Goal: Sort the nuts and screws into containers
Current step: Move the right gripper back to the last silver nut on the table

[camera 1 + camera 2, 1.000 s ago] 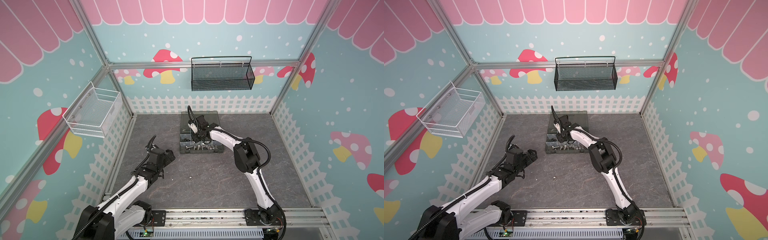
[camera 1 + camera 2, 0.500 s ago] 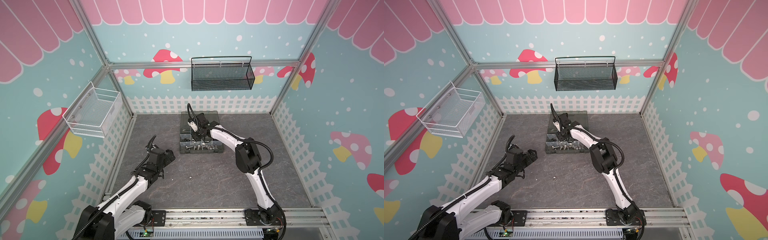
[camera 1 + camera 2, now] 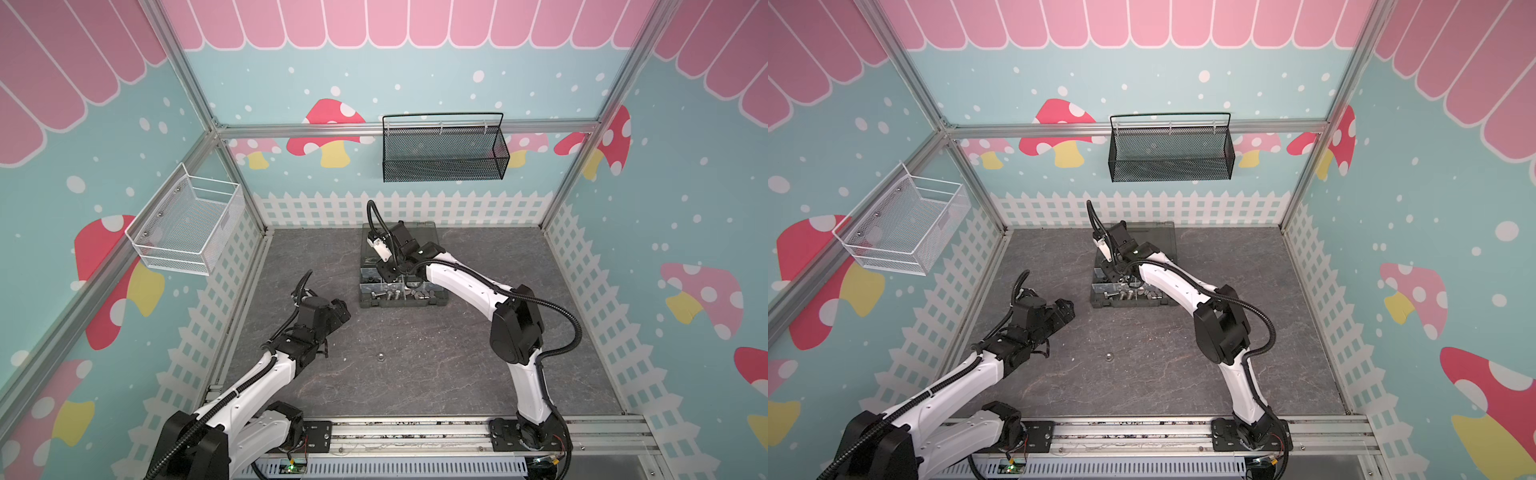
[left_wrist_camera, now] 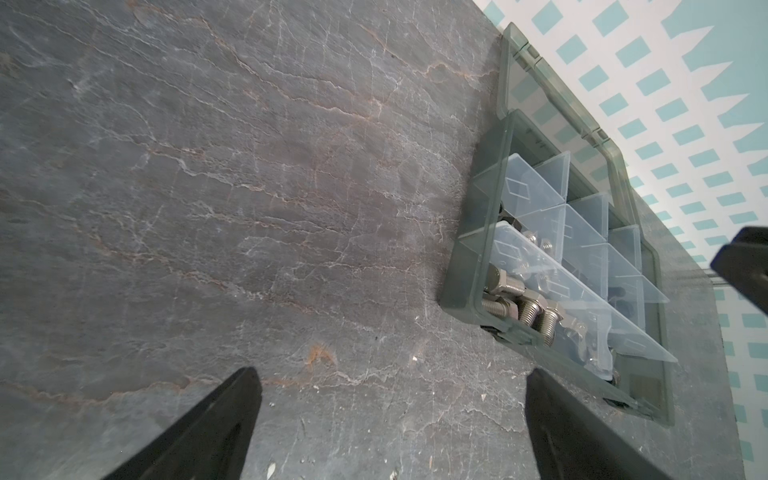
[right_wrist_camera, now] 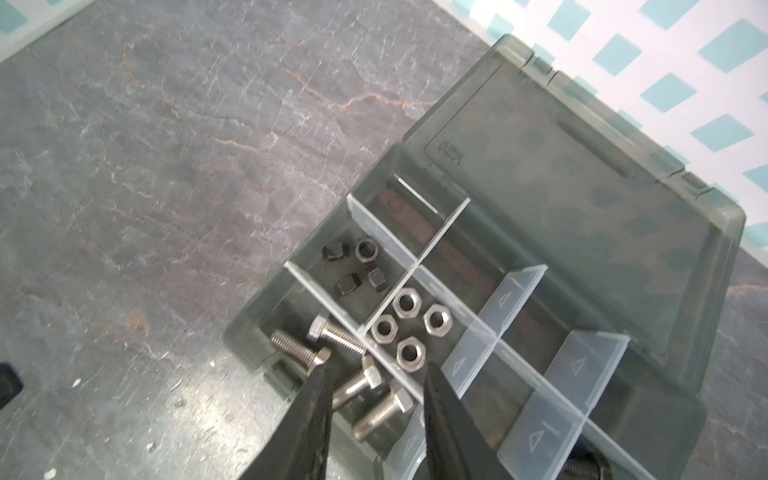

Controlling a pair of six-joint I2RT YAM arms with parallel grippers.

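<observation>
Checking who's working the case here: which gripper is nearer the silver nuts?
Right. The right gripper hangs over the organiser case, just beside the silver nuts; the left gripper sits open over the table, clear of the case.

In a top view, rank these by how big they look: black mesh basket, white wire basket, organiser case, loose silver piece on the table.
Tied first: black mesh basket and white wire basket. They look about alike, and both hang nearer the camera, so I won't rank them.
Next: organiser case, lid open.
Smallest: loose silver piece, a mere speck.
</observation>
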